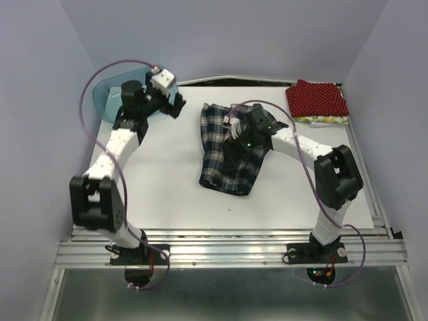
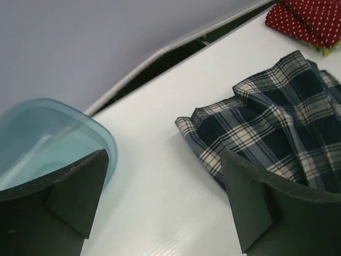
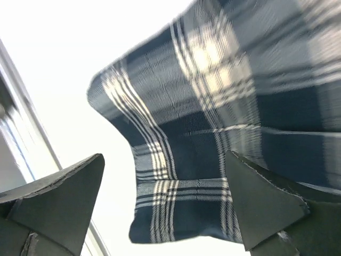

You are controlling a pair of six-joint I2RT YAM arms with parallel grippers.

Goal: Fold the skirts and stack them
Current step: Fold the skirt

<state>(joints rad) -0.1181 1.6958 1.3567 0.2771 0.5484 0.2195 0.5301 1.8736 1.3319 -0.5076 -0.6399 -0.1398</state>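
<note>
Dark fingers (image 2: 64, 197) of my left end effector (image 2: 164, 160) fill the bottom corners of the left wrist view. They stand wide apart with mostly bare white tabletop (image 2: 154, 213) between them. Behind the left-hand finger, the teal tub (image 2: 42, 138) is partly covered and cut off by the frame edge. Ahead and to the right lies the plaid skirt (image 2: 277, 122), rumpled, its near corner slipping behind the other finger. Far beyond it, a corner of the red dotted skirt (image 2: 311, 21) shows, with a mere sliver of the yellowish skirt (image 2: 326, 50) under it; the pattern on that one is too small to read.

My right end effector (image 3: 165, 157) is also spread, nothing clamped. The plaid cloth lies below and ahead of it, blurred, with one corner between the fingers. Whether the tips touch it I cannot tell.

From above, my left arm reaches up and forward, its wrist raised over the tub's right end. My right arm bends inward at the elbow, and its wrist hangs low over the plaid skirt, hiding the middle of the cloth.
</note>
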